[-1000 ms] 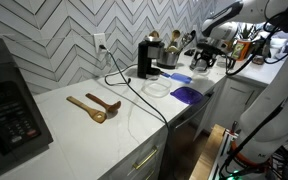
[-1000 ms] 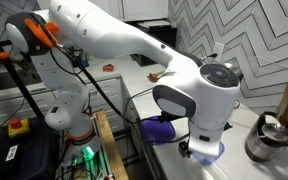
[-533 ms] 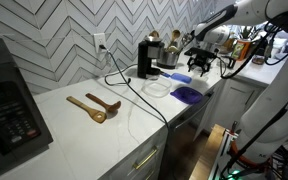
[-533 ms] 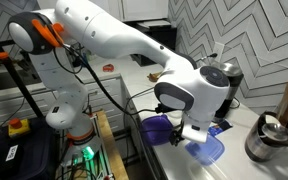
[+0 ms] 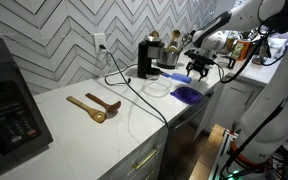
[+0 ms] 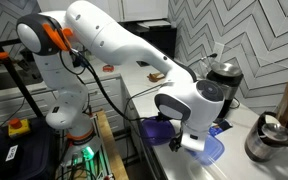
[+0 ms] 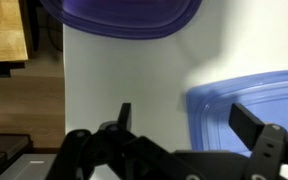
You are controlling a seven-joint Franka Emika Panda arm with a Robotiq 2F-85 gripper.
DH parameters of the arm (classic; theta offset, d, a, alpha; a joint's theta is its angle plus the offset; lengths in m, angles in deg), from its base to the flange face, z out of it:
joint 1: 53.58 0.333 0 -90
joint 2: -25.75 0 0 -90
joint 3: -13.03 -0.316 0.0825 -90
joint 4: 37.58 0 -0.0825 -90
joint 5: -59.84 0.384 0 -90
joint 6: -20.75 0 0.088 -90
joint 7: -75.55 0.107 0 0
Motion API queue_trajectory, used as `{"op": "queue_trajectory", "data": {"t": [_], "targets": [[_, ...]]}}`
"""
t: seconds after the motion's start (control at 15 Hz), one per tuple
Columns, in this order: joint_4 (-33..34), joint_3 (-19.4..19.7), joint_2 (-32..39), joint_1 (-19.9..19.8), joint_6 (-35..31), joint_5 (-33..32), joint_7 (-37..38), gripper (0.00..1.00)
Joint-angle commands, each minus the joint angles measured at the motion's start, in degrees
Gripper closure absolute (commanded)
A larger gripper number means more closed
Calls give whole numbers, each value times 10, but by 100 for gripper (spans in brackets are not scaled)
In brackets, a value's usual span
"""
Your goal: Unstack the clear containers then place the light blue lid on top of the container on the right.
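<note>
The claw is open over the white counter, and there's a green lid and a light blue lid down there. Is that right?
Almost. The gripper is open over the white counter, and the light blue lid is there. But the other one is a purple lid, not green. The wrist view shows it.

Light blue lid (image 7: 219, 98) partly off-frame rightward
</note>
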Motion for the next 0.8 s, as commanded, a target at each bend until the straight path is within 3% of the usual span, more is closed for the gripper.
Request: {"op": "queue_trajectory", "data": {"t": [0.0,0.47,0.53,0.6,0.73], "targets": [[-13,2,18,5,-49,23,-13,0],[-4,-9,50,15,-66,70,-4,1],[-3,-10,52,17,-67,70,-2,6],[-3,-9,55,19,-70,63,2,23],[-1,-8,58,21,-72,55,7,39]]}}
